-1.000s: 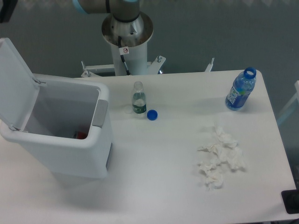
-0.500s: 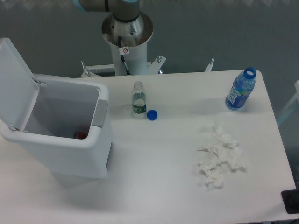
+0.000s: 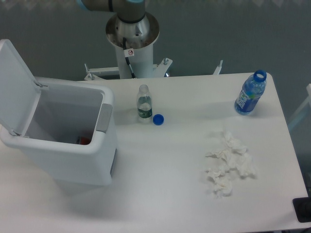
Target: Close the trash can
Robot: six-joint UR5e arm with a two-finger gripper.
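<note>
Not started: trash can (image 3: 65,145) at left of the surface (image 3: 165,194), lid (image 3: 15,85) upright, fully open. Claw out of frame, state unknown. Whole closing push remains.

My gripper out of frame, only the arm's base column (image 3: 130,41) and a joint cut by the top edge, trash can (image 3: 73,145) lid (image 3: 14,85) clipped at left, something red (image 3: 83,141) inside too hidden to identify, dark object (image 3: 303,209) cropped bottom right.
</note>
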